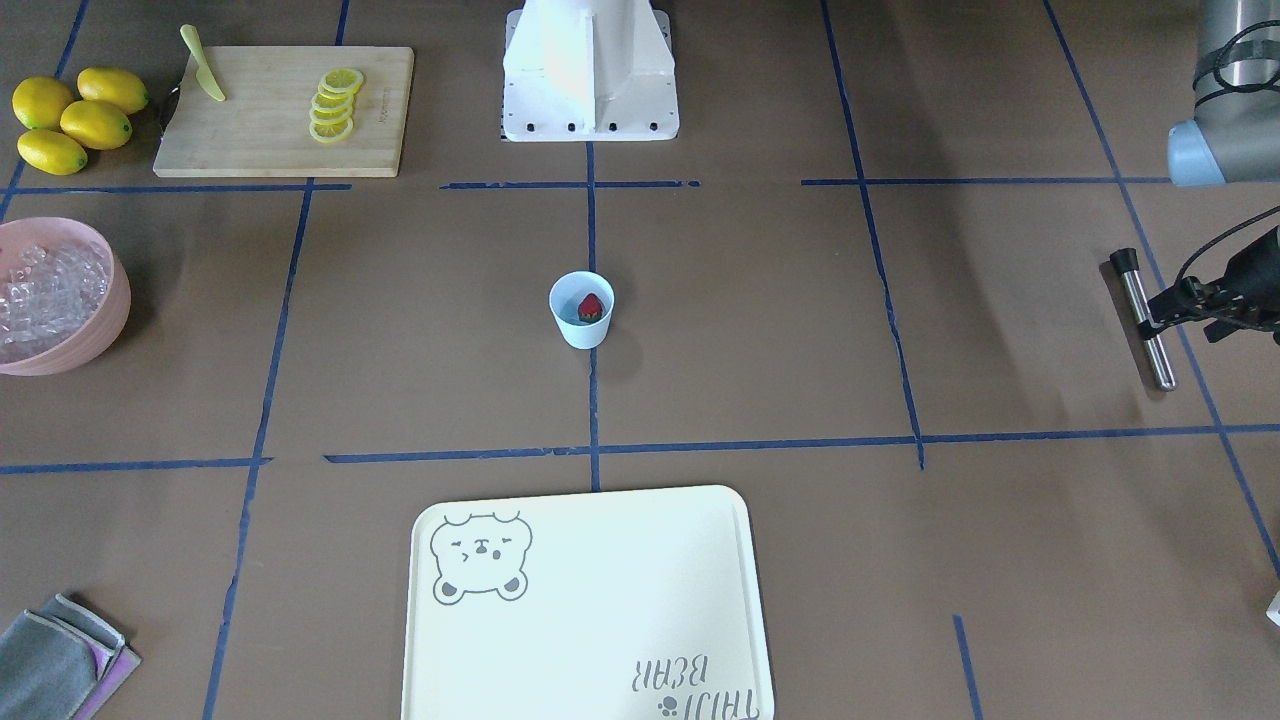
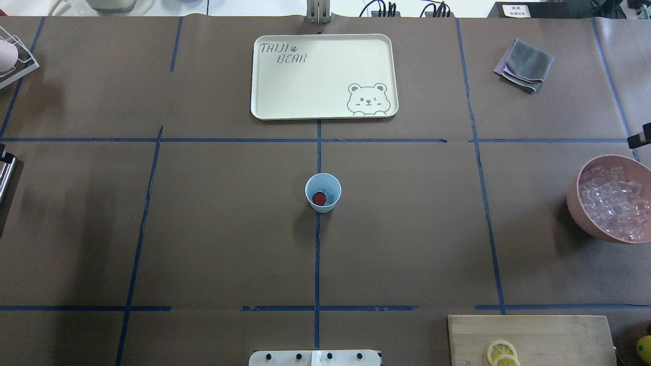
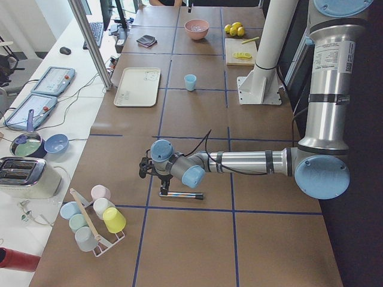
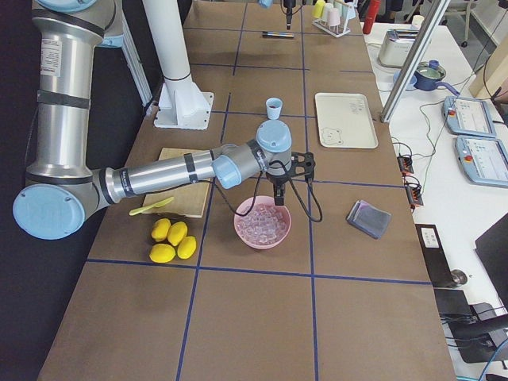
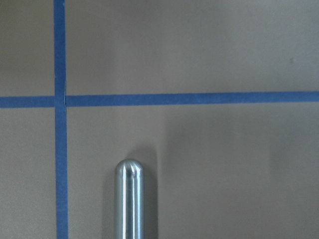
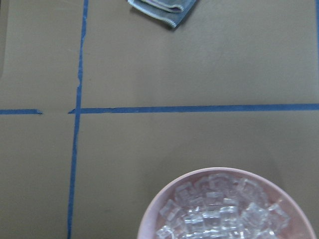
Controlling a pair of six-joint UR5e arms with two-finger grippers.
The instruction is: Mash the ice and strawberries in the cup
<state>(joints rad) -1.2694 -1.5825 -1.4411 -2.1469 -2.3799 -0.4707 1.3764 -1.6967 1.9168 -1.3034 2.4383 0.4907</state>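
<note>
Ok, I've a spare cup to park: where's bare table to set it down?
Wide bare table lies between the light-blue cup and the pink bowl, and between cup and bear tray, itself bare. Crowded: the corner with cutting board and lemons.

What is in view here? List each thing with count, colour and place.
cup: 1, light blue, table centre
strawberry: 1, red, inside the cup
bowl: 1, pink, robot's right end
ice: many cubes, clear, in the bowl
cutting board: 1, wooden, near the bowl
lemons: 4, yellow, beside the cutting board
lemon slices: several, yellow, on the cutting board
knife: 1, yellow-green, on the board's corner
tray: 1, cream, opposite the robot
cloth: 1, grey, folded, far right
metal rod: 1, silver, robot's left end
left gripper: black, over the metal rod
right gripper: black, by the bowl's rim
</note>
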